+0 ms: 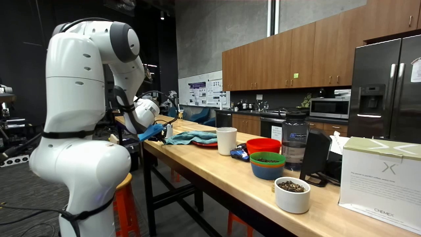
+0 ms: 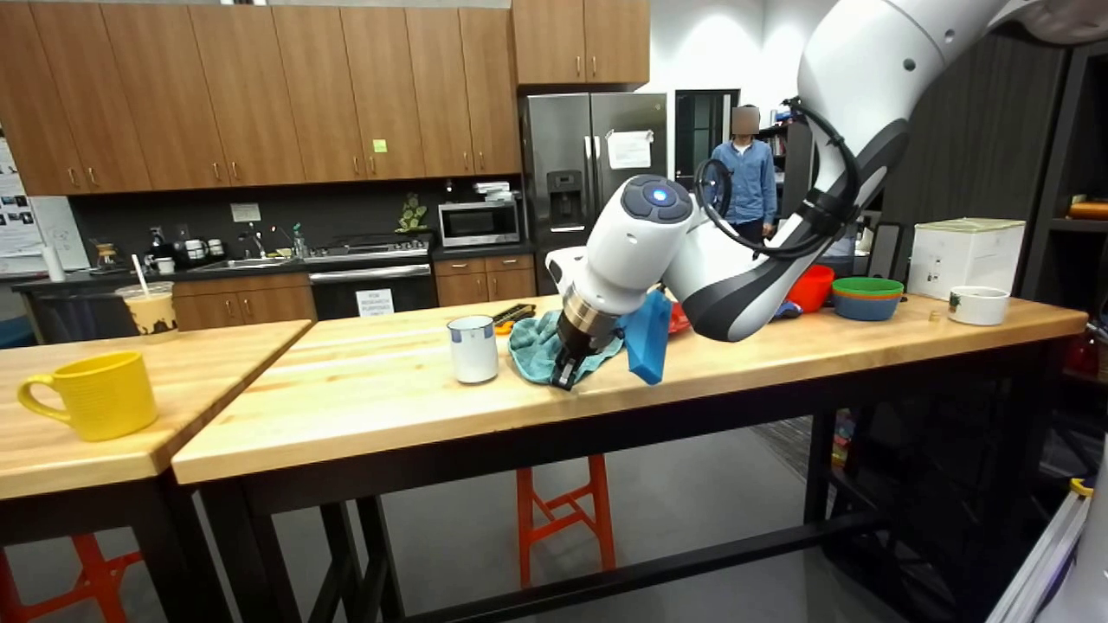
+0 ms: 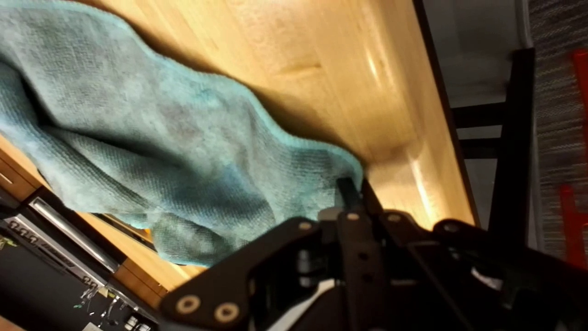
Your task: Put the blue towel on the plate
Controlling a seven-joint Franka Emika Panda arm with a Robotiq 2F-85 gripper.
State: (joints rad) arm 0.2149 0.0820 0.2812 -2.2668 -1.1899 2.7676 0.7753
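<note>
the black two-fingered gripper (image 3: pixel 356 189) has its fingers standing close together; the rounded end of the crumpled teal-blue cloth towel (image 3: pixel 193 119) appears nipped between them, a fingertip crossing the cloth and its partner just outside the hem. the towel lies largely on the pale striped wooden tabletop (image 3: pixel 317 87), its long axis running from the fingertips toward the upper left of the wrist view, inward from the tabletop's edge. the shallow round red plate (image 1: pixel 206 144) lies to the right of the gripper in both exterior views and farther in from that edge, its rim showing just below the towel's border in an exterior view; what is taken for the same plate also appears as a red sliver beside a matte blue slab-shaped piece (image 2: pixel 647 337). the cloth appears to overlap the plate. the coming move, as judged here, turns on this offset: a slanting carry inward and to the right as those views show it, beginning with a lift, since a hold at one end would probably leave the rest trailing.
</note>
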